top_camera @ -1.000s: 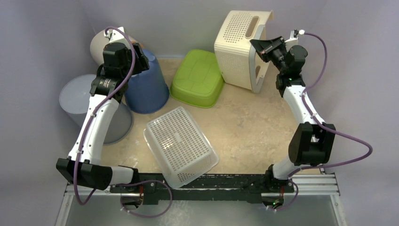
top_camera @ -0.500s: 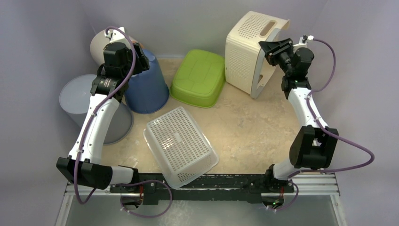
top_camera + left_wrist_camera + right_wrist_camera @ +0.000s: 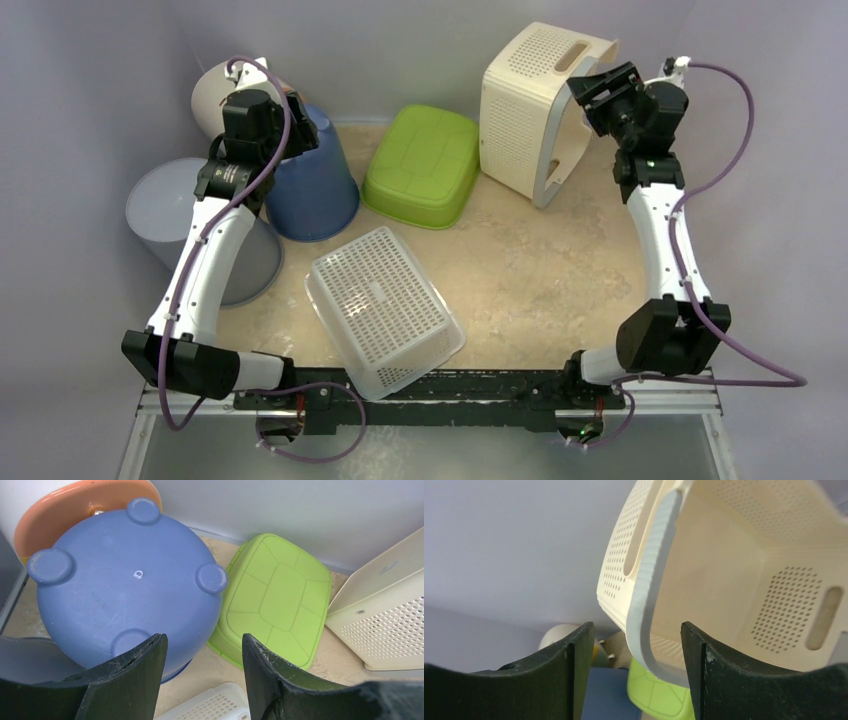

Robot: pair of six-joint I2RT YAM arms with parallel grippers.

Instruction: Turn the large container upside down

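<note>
From where I stand, the large container (image 3: 525, 110), a cream perforated bin, sits at about one o'clock on the table (image 3: 540, 270). It is tipped onto its side with the back wall close behind it, and its grey-edged mouth faces three o'clock. The right gripper (image 3: 600, 90) hangs at that mouth. In the right wrist view its jaws are spread, and the grey rim runs up through the gap between them without being pinched. The right-hand wall is near that arm, so there is little room on that side. The upturned green tub (image 3: 422, 165) sits just beside the bin at its nine o'clock side. The widest bare tabletop runs from three to five o'clock, between the bin and the upturned white mesh basket (image 3: 385, 305) at six o'clock. The eleven o'clock corner is crowded. An upturned blue bucket (image 3: 315, 185) stands there against a grey bucket (image 3: 190, 225), with a white, orange-rimmed pot (image 3: 215, 95) behind it. The left gripper (image 3: 295, 115) hovers over the blue bucket's base with its jaws spread and nothing between them. That base carries faint moulded lettering, which I cannot read.
</note>
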